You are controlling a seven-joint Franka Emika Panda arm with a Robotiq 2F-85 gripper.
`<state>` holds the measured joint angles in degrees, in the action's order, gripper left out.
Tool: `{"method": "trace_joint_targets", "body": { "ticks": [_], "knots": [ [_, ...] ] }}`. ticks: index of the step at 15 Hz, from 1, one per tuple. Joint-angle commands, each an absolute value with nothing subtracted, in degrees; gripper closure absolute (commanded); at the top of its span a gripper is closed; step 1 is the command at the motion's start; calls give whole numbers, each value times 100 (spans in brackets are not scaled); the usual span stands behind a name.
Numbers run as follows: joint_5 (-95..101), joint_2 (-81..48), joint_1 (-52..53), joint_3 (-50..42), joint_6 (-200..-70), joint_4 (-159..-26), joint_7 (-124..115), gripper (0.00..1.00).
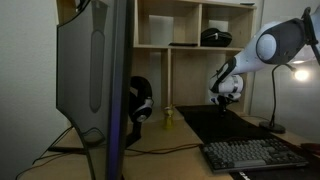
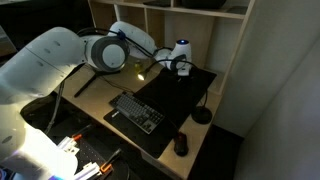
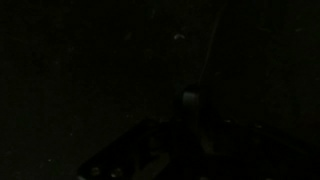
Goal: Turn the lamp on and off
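Observation:
The slim black lamp (image 1: 275,102) stands at the right end of the desk, with its small base beside the keyboard. Its head glows warm by my arm, so it is lit. In an exterior view a warm patch of light (image 2: 140,72) shows under my arm. My gripper (image 1: 226,93) hangs over the black desk mat (image 1: 215,125) near the shelf, left of the lamp and apart from it; it also shows in an exterior view (image 2: 181,66). Its jaws are too small and dark to read. The wrist view is almost black.
A big monitor (image 1: 95,70) fills the left foreground, with headphones (image 1: 140,103) behind it. A small yellow object (image 1: 168,118) sits by the mat. The keyboard (image 2: 135,112) and mouse (image 2: 180,145) lie in front. A wooden shelf (image 1: 190,25) backs the desk.

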<state>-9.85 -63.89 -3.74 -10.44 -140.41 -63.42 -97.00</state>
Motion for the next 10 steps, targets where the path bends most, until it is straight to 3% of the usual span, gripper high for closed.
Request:
{"method": "trace_joint_targets", "body": {
  "ticks": [1,6,7,8,10],
  "knots": [
    [-1025,-6291,-461,-903,-14021,-6444,-9596,46],
    [-1062,-5836,-474,-833,-14068,-6784,-9458,11],
    [-974,-6242,-413,-959,-14029,-6332,-9675,3],
    [-969,-6195,-412,-958,-14022,-6338,-9675,21],
    [-968,-6218,-412,-958,-14022,-6328,-9678,8]
  ]
}}
